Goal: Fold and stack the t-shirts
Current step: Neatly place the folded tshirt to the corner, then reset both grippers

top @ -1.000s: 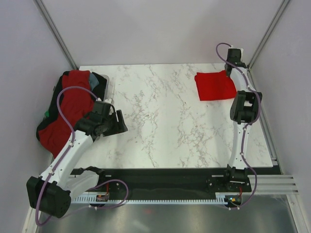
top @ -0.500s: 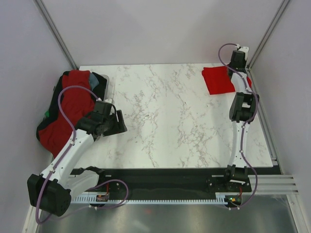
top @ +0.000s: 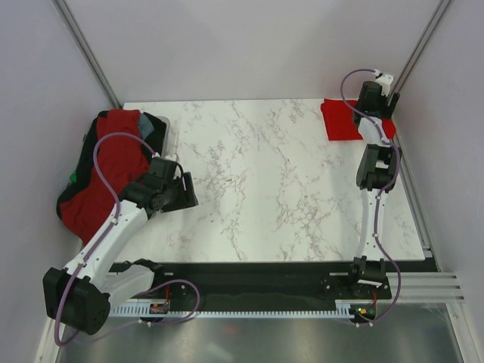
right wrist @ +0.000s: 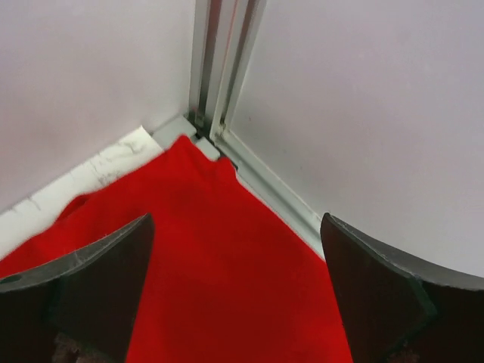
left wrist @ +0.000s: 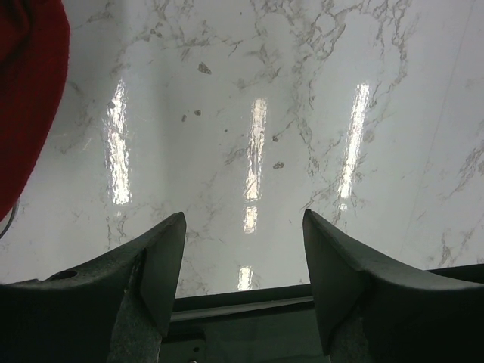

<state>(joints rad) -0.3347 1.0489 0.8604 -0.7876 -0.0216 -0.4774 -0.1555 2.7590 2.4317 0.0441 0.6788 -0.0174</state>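
Right arm reaches the counter's [top: 272,189] far right corner, right tool [right wrist: 234,219] spread wide over the folded red t-shirt [top: 342,121]. Left arm bent low, left tool [left wrist: 242,215] spread, holding nothing, beside piled t-shirts [top: 106,174].

You are looking down at a bright red t-shirt [right wrist: 219,257]. It fills the lower middle of the frame and lies flat and smooth. Your right gripper [right wrist: 234,227] is spread wide, with one dark finger [right wrist: 98,280] at the lower left and the other at the lower right. The red cloth shows between them. A bit of white table [right wrist: 91,170] peeks out at the left. A metal post [right wrist: 219,60] stands at the top middle, and the shirt's far tip reaches its foot. Pale walls [right wrist: 363,113] fill both sides.
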